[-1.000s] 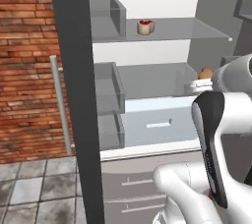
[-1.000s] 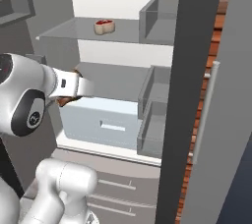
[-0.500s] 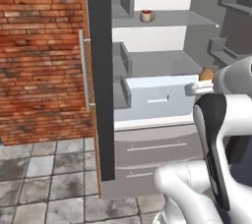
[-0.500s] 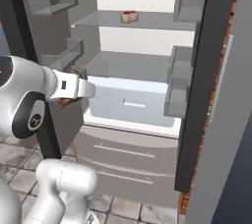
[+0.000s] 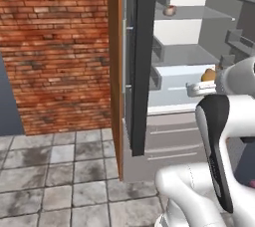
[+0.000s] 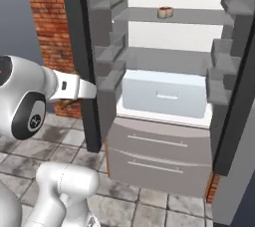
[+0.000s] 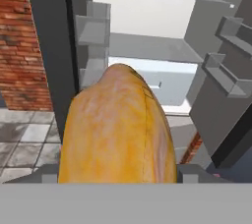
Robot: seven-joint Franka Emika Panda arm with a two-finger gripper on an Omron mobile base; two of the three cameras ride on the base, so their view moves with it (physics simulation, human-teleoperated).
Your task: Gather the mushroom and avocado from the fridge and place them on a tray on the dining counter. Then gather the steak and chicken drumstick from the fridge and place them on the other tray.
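The fridge [image 6: 169, 71] stands open with both doors swung wide, its grey interior showing two shelves, a pale drawer [image 6: 164, 93] under the lower shelf and two grey freezer drawers [image 6: 157, 156] below that. In the left base view the near door [image 5: 142, 61] is seen edge-on, a dark slab beside a wooden panel [image 5: 114, 66] and a red brick wall [image 5: 55, 47]; door bins line the inner faces of both doors in the right base view. The floor in front is grey stone tile [image 5: 55, 171]. The white arm [image 6: 30, 101] reaches from the lower left of the right base view toward the left door's edge, outside the fridge cavity and in front of it. In the hand view the chicken drumstick [image 7: 118, 129], a large yellow-tan lump with a mottled skin, sits close up between the two finger tips, whose grey ends show at either side of its base; the pincer is clamped on it with the jaws standing fairly wide around its bulk. In the left base view a small orange-tan piece of the drumstick [image 5: 208, 75] peeks out beside the wrist. On the upper shelf, well apart from the hand, rests the steak [image 6: 165, 12], a small reddish chunk with a pale edge, alone near the shelf's middle.
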